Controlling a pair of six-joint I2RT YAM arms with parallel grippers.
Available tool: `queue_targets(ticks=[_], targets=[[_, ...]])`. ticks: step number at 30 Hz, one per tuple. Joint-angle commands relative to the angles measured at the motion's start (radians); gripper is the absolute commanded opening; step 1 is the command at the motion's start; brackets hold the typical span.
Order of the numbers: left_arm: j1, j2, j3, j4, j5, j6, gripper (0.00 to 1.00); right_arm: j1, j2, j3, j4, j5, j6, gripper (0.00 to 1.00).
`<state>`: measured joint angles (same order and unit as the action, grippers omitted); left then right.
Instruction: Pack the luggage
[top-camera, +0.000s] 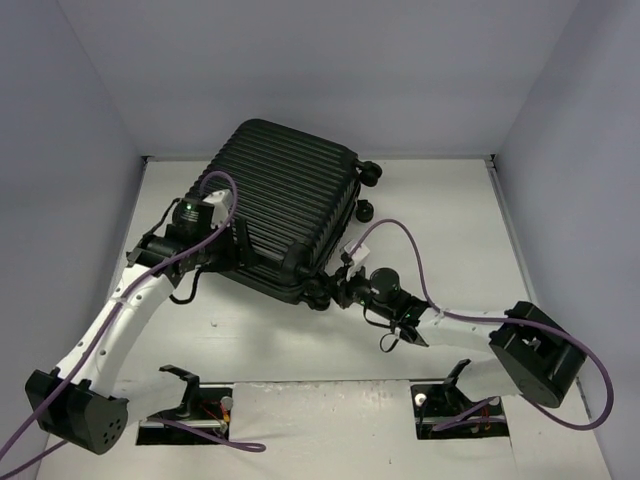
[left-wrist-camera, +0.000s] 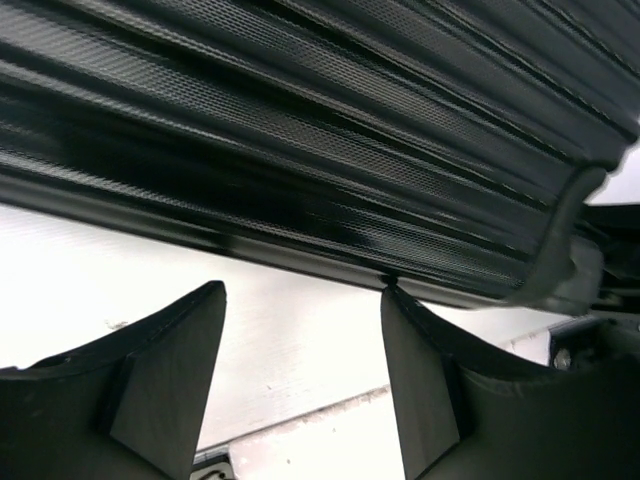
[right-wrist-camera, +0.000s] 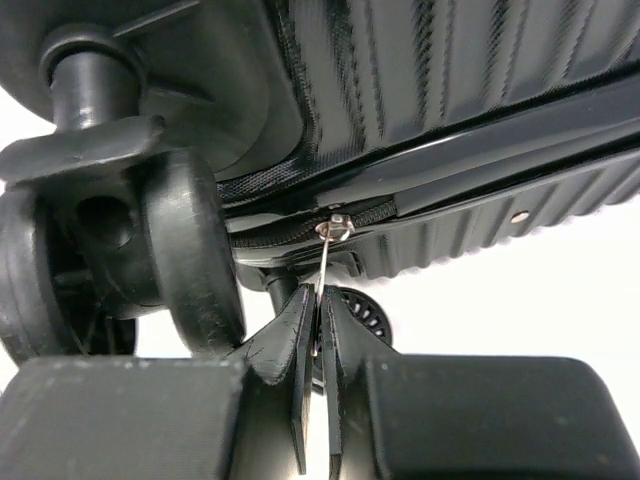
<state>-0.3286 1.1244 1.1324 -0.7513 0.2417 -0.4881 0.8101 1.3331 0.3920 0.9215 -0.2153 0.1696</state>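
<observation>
An unblocked gap over bare table (left-wrist-camera: 90, 260) lies between the spread fingers of the left gripper (left-wrist-camera: 302, 292). Directly ahead of their tips, the ribbed shell of the luggage (left-wrist-camera: 330, 130) bars the way, its lower rim at one fingertip. The right gripper (right-wrist-camera: 318, 300) leaves no gap, pinched on the zipper pull (right-wrist-camera: 327, 262). A caster wheel (right-wrist-camera: 185, 260) crowds one side of its fingers and a second wheel (right-wrist-camera: 368, 318) stands just beyond the tips. The other side is open table.

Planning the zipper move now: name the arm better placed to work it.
Right. The right gripper is shut on the zipper pull by a wheel; the left gripper stands open beside the luggage, holding nothing.
</observation>
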Motion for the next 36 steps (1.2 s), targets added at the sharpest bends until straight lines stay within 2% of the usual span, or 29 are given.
queue_targets(ticks=[1, 3, 6, 12, 20, 23, 29, 32, 34, 35, 36], targets=[[-0.044, 0.048, 0.000, 0.155, -0.007, -0.041, 0.58, 0.121, 0.020, -0.015, 0.154, 0.011, 0.057, 0.00], [-0.081, 0.067, -0.002, 0.181, -0.012, -0.061, 0.58, 0.167, 0.028, -0.027, 0.197, 0.084, 0.059, 0.00], [-0.144, 0.101, -0.013, 0.228, -0.018, -0.099, 0.58, 0.309, 0.058, -0.018, 0.234, 0.212, 0.048, 0.00], [-0.210, 0.141, -0.017, 0.265, -0.035, -0.121, 0.58, 0.394, 0.087, 0.005, 0.261, 0.362, 0.024, 0.00], [-0.219, 0.163, -0.019, 0.285, -0.038, -0.112, 0.58, 0.440, 0.119, 0.067, 0.252, 0.452, -0.021, 0.00], [-0.221, 0.135, 0.000, 0.253, -0.051, -0.098, 0.58, 0.478, 0.170, 0.164, 0.225, 0.474, -0.059, 0.00], [-0.219, 0.100, 0.020, 0.216, -0.059, -0.095, 0.58, 0.514, 0.228, 0.234, 0.211, 0.517, -0.074, 0.00], [-0.202, 0.072, 0.056, 0.149, -0.133, -0.089, 0.58, 0.512, 0.248, 0.263, 0.182, 0.537, -0.076, 0.00], [-0.140, 0.046, 0.070, 0.118, -0.196, -0.086, 0.58, 0.514, 0.252, 0.271, 0.174, 0.550, -0.071, 0.00], [-0.098, 0.038, 0.078, 0.095, -0.197, -0.086, 0.58, 0.512, 0.252, 0.275, 0.154, 0.556, -0.067, 0.00], [0.016, 0.022, 0.079, 0.093, -0.146, -0.084, 0.58, 0.512, 0.255, 0.286, 0.146, 0.559, -0.067, 0.00]])
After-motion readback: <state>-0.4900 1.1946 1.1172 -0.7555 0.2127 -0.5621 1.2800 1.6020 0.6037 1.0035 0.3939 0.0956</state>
